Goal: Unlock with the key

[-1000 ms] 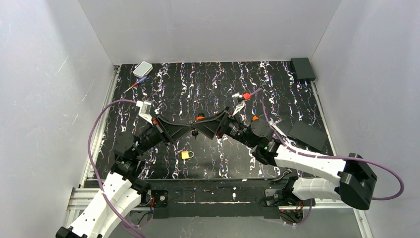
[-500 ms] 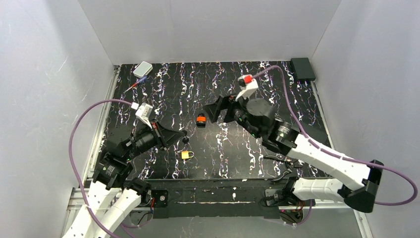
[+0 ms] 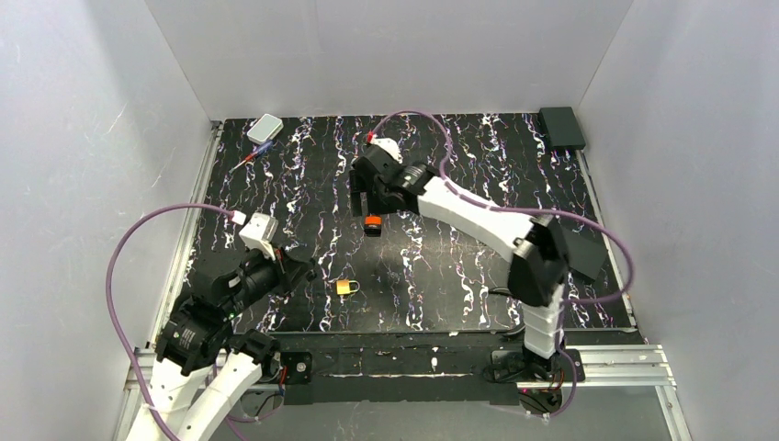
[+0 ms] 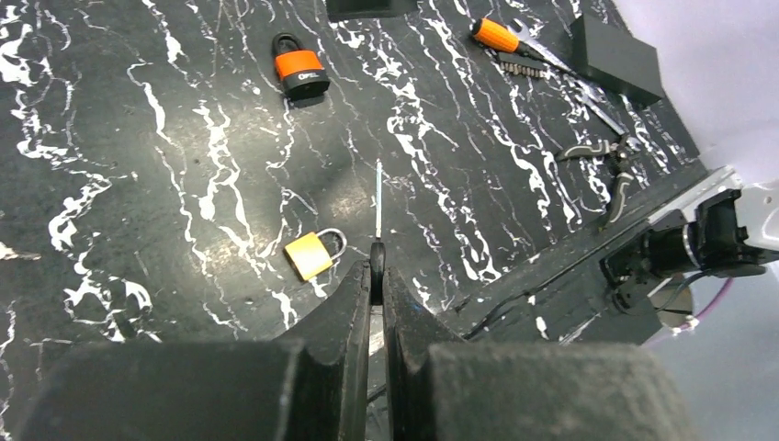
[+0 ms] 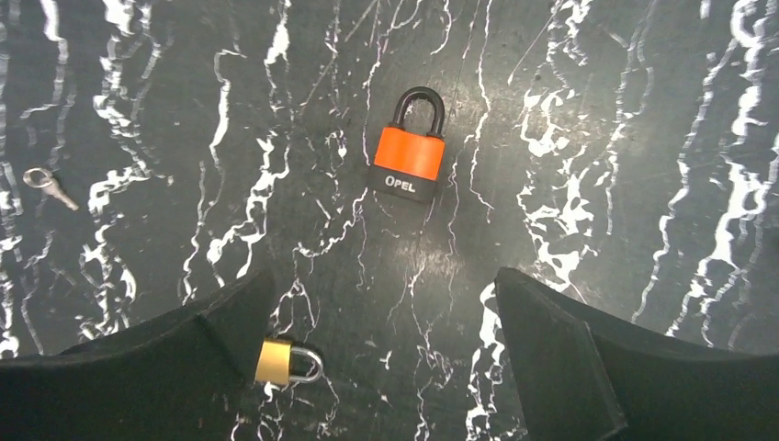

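Two grippers work over a black, white-veined mat [image 3: 478, 184]; positions are given from the orange padlock [image 5: 411, 156], which lies flat with its lettered face up and its shackle seated in the body.

Right gripper [image 5: 381, 276]: raised over the mat close to the orange padlock and not touching it. Its jaws are spread wide and hold nothing. In the right wrist view the padlock lies just beyond the gap between the two fingers.

Left gripper [image 4: 377, 276]: on the near-left side of the orange padlock and well apart from it. Its jaws are pressed together on the key [image 4: 378, 207], with the dark head pinched at the fingertips and the thin blade projecting forward.

Yellow padlock [image 4: 310, 254]: between the left gripper and the orange padlock, nearer the gripper and just beside the blade.

Silver key [image 5: 50, 186]: loose on the mat, well to the left of the orange padlock in the right wrist view.

Orange-handled screwdriver [image 4: 496, 35] and pliers [image 4: 606, 161]: to the right of the orange padlock in the left wrist view, near a black box [image 4: 615, 60].
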Robot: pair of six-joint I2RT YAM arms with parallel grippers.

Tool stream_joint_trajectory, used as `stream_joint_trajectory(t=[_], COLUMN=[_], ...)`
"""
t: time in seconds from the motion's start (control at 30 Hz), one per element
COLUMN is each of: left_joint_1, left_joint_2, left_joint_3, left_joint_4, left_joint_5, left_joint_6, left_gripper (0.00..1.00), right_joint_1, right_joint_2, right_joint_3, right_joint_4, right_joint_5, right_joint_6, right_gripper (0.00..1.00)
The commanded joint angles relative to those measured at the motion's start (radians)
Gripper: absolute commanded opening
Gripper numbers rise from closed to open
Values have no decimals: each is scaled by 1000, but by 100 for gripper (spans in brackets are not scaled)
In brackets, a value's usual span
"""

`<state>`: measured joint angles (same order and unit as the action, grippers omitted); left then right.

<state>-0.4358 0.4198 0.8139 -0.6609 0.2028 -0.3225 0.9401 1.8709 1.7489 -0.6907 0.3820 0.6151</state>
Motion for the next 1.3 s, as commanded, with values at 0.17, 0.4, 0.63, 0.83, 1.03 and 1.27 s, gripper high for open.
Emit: stream_joint_trajectory(t=[0.17, 0.4, 0.63, 0.83, 1.03, 1.27], left_joint_1=[-1, -1, -1, -2, -1, -1], left_joint_2=[-55, -56, -82, -91, -90, -88], left_joint_3=[-28, -28, -33, -35, -36, -38], left_joint_4=[-28, -29, -28, -28, -28, -28], left_joint_5=[-78, -62, -62, -61, -62, -57], left_joint_6=[44, 48, 51, 49, 49, 51], left_gripper=[0, 0, 0, 0, 0, 0], right_joint_1=[-49, -68, -78, -82, -86, -86], right_joint_2=[321, 424, 481, 508, 532, 547], right_joint_3=[307, 338, 349, 364, 371, 370], right_joint_4=[-213, -185, -158, -149, -128, -112], right_joint_5=[-121, -123, -118, -79, -84, -89], right_joint_6=[69, 144, 187, 198, 199, 198], right_gripper=[98, 98, 95, 94, 91, 87])
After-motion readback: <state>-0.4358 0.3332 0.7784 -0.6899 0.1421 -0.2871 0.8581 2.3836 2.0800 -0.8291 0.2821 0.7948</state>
